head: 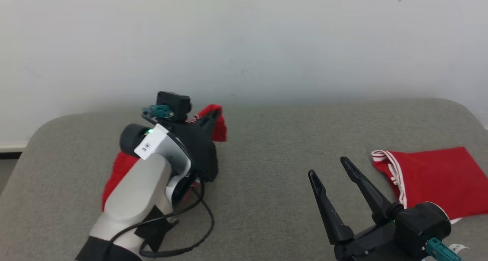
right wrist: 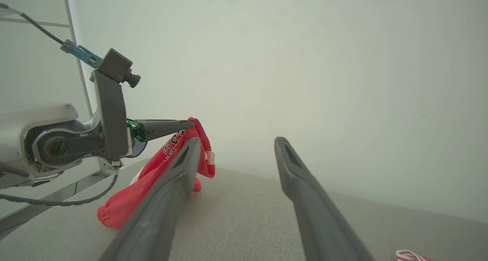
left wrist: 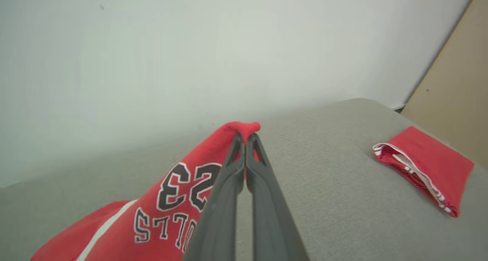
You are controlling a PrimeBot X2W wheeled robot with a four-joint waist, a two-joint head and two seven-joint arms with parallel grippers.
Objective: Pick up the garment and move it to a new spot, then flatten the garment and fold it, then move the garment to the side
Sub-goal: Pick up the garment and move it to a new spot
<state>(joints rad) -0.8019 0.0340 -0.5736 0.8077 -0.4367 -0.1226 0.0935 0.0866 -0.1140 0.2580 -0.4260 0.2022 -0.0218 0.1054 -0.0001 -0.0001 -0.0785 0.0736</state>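
Note:
The garment (head: 117, 174) is a red jersey with black-and-white lettering and the number 23 (left wrist: 167, 200). It hangs slanted from my left gripper (head: 214, 118), which is shut on a bunched edge of it (left wrist: 246, 137), while its lower part trails on the grey padded surface (head: 267, 150). In the right wrist view the left gripper (right wrist: 190, 123) holds the cloth (right wrist: 152, 177) up above the surface. My right gripper (head: 328, 166) stands open at the lower right with nothing between its fingers (right wrist: 236, 140).
Another red garment with white stripes (head: 434, 177) lies folded at the right of the surface (left wrist: 427, 158). A pale wall runs behind the surface. A beige panel (left wrist: 457, 81) stands past the far right corner. The left arm's cable (head: 206, 223) loops below its wrist.

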